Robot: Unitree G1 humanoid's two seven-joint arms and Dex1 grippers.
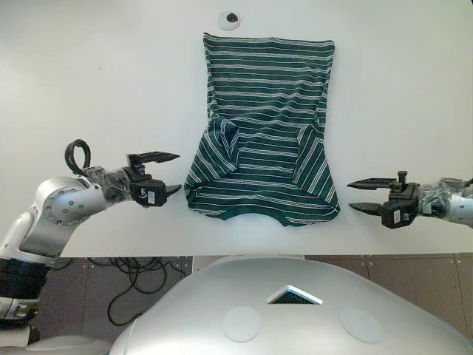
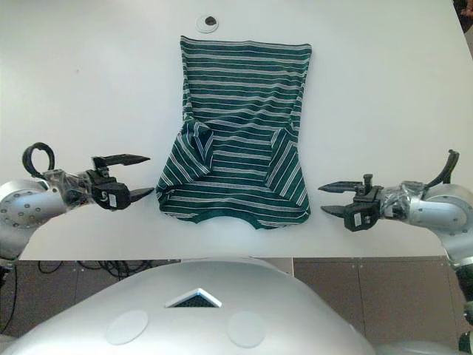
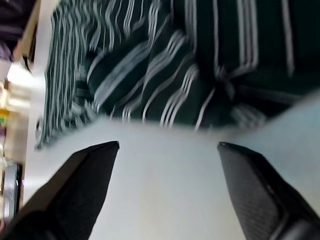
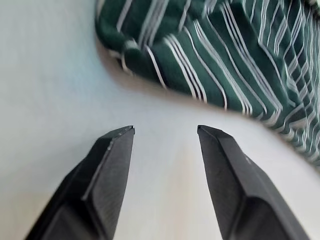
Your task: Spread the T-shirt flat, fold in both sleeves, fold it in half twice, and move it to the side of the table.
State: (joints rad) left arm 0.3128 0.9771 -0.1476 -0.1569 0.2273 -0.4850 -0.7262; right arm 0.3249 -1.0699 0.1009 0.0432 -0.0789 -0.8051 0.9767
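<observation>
Beyond T-shirt [image 1: 264,126], small round object [image 1: 230,19] too small to identify. Wrist views: T-shirt cropped by edges, stripes blurred.

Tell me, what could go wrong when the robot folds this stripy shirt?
The folded-in sleeves lie loose and may flop open when the T-shirt is lifted. The left gripper and right gripper, open beside it, might pinch only the top layer. Its near end lies close to the table edge and could slip off.

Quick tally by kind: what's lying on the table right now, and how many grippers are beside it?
T-shirt: 1
round disc: 1
grippers: 2, the left gripper and the right gripper, both open
Total: 4
</observation>
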